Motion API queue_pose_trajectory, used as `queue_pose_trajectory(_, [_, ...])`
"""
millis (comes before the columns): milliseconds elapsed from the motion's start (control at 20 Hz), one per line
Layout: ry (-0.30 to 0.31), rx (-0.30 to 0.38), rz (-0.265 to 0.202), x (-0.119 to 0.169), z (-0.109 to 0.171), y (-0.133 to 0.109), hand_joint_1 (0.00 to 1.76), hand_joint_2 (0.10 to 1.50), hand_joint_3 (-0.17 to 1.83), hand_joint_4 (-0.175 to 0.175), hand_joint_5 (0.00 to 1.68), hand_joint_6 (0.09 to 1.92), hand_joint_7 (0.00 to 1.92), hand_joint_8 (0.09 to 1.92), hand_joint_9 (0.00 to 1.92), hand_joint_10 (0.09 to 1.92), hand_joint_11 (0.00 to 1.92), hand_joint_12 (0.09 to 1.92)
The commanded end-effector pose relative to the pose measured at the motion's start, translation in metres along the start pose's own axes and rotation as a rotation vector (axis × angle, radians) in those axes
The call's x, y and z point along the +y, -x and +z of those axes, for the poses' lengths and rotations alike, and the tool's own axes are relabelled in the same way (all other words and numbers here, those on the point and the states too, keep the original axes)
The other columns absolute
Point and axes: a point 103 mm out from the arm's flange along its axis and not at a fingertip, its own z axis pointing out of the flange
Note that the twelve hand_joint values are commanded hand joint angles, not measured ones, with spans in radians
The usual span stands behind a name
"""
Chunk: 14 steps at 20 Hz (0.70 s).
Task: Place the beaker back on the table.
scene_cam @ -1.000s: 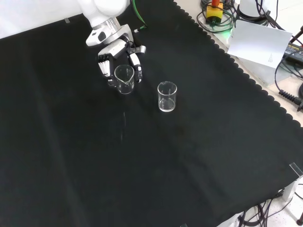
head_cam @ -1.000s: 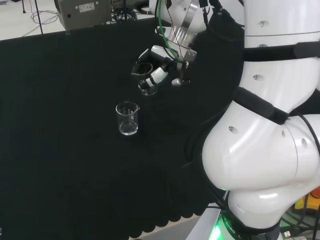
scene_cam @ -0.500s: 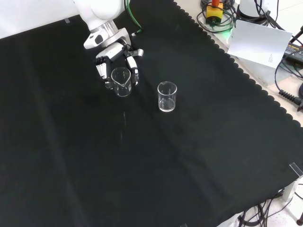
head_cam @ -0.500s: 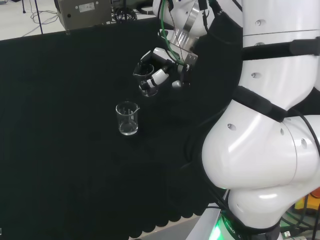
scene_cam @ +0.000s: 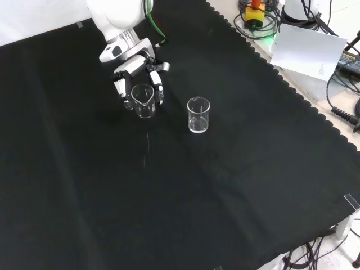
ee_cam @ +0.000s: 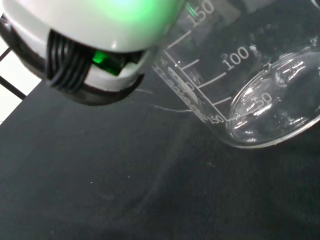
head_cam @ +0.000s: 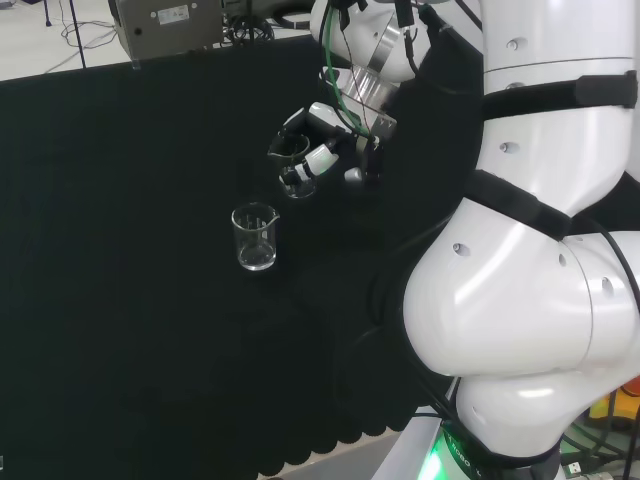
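A clear glass beaker with a spout is held upright in my hand, whose fingers curl round its sides. In the head view the same beaker hangs above the black cloth, left of my hand. The wrist view shows its base and printed scale close up, with a white part of my hand beside it. A second clear beaker stands upright on the cloth to the right in the front view; in the head view this second beaker is nearer than the held one.
The arm's big white links fill the right of the head view. A grey box sits beyond the cloth's far edge. In the front view, cables and a white panel lie off the cloth's scalloped right edge.
My hand has carried the held beaker slightly left and nearer in the front view; in the head view it has sunk a little lower. The standing beaker has not moved.
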Motion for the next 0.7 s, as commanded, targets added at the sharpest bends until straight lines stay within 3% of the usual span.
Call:
queue_pose_trajectory(50, [0.012,0.012,0.007,-0.001,0.004,0.010,1.30,0.68,0.66,-0.175,1.18,0.80,1.24,0.78,1.57,0.50,1.37,0.65])
queue_pose_trajectory(700, [0.038,0.050,0.038,-0.007,0.009,0.033,1.30,0.68,0.65,-0.175,1.19,0.79,1.24,0.77,1.56,0.49,1.36,0.66])
